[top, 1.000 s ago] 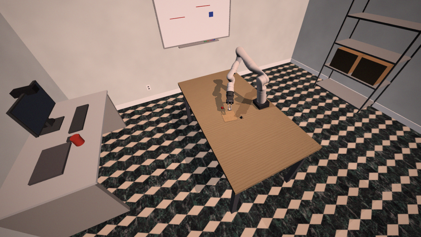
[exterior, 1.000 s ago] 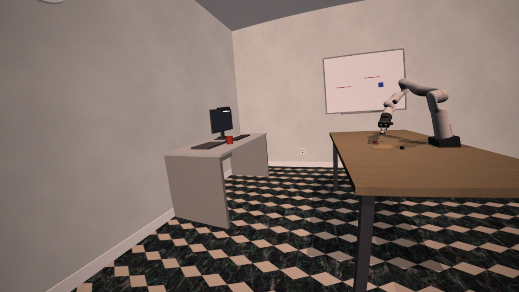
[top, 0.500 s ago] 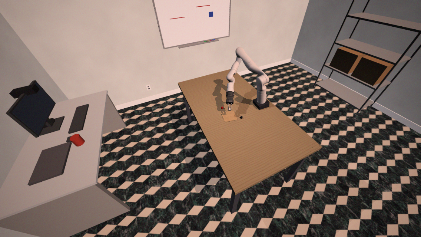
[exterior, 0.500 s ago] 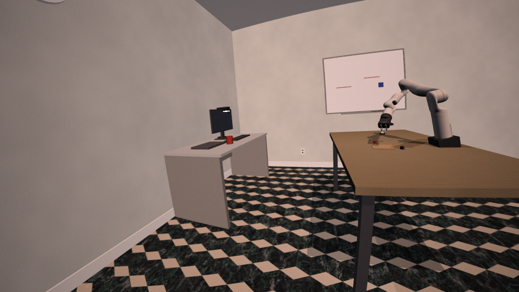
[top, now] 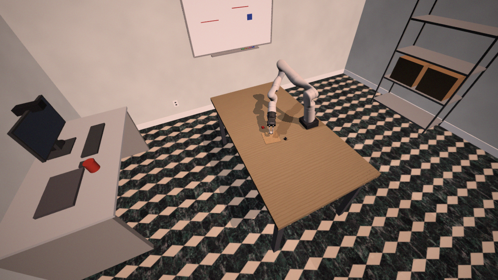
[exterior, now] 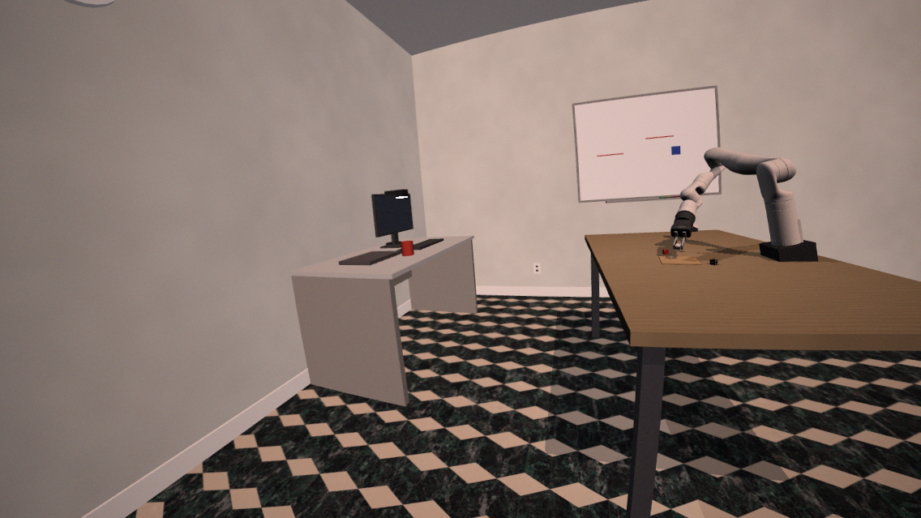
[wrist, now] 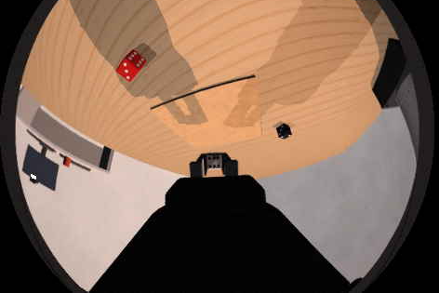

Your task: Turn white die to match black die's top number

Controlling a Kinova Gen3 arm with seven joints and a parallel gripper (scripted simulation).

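My gripper is shut on the white die, which shows small and pale between the fingers in the wrist view. It hangs tilted, just above the far part of the tan mat. The mat also shows in the wrist view and in the exterior view. The black die lies on the table just right of the mat; it also shows in the wrist view. The red die lies on the table left of the mat, and its top is seen in the wrist view.
The arm's base stands on the table behind and right of the mat. A desk with a monitor and a red cup stands far left, a shelf far right.
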